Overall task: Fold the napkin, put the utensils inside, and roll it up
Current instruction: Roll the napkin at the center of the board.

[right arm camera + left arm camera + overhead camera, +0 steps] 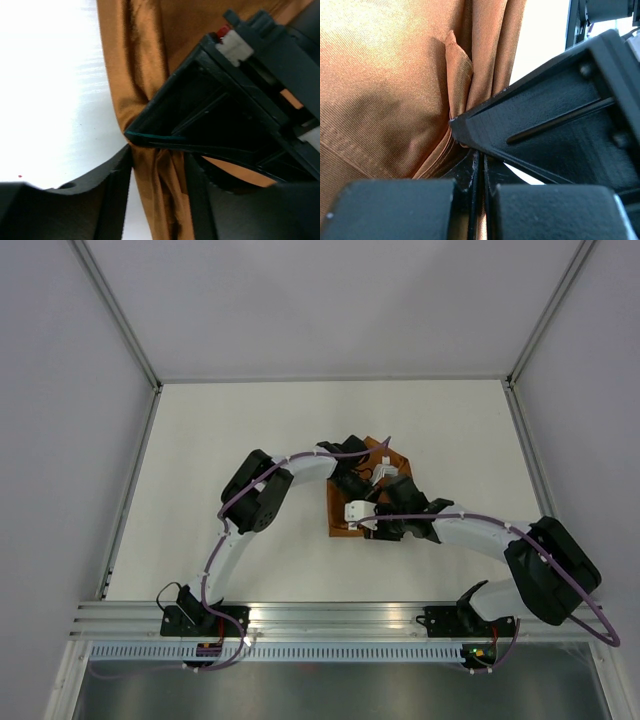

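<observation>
The rust-brown napkin lies bunched at the table's middle, mostly hidden under both arms. My left gripper is over its far part and my right gripper over its near part, fingertips almost meeting. In the left wrist view my left gripper is shut on a thin edge of the napkin. In the right wrist view my right gripper is closing on a bunched, gathered fold of the napkin. The knife is out of view.
The white table is walled by pale panels at left, back and right. The right gripper's black finger crosses the left wrist view; the left gripper's body crosses the right wrist view.
</observation>
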You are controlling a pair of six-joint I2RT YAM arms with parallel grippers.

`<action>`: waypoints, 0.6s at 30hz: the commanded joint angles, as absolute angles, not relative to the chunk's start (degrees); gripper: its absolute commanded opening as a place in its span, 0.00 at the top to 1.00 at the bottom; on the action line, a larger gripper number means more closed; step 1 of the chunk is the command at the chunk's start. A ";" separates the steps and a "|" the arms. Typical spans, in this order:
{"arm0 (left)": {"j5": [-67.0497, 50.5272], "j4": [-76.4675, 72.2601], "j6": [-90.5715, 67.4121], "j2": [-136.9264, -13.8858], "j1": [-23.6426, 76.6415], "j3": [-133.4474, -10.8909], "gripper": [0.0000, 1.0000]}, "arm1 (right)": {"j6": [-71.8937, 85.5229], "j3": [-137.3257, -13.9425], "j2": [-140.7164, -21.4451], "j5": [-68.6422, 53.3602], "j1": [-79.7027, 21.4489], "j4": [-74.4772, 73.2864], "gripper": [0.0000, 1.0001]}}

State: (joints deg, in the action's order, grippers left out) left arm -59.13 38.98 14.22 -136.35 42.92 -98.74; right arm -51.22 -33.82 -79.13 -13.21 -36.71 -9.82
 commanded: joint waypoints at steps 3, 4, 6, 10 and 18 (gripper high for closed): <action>-56.69 41.22 15.91 -138.78 43.07 -99.32 0.97 | -53.96 -37.17 -85.25 -16.16 -37.09 -19.84 0.53; -56.78 41.31 15.91 -138.69 43.07 -99.32 0.95 | -53.96 -38.13 -85.69 -16.69 -37.00 -20.73 0.56; -56.60 41.31 15.91 -138.69 43.07 -99.40 0.93 | -53.96 -38.84 -87.45 -17.40 -37.00 -22.14 0.57; -56.95 41.31 15.82 -138.43 42.98 -99.75 0.86 | -53.88 -40.51 -89.64 -19.24 -36.83 -25.57 0.66; -60.47 37.80 11.53 -136.06 42.01 -99.76 0.75 | -54.14 -43.85 -92.99 -24.96 -33.41 -31.10 0.83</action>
State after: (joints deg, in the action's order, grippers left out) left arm -59.92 40.84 13.85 -136.35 41.80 -98.74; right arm -53.39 -45.19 -88.47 -20.08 -34.15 -24.62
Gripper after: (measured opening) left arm 0.241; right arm 0.232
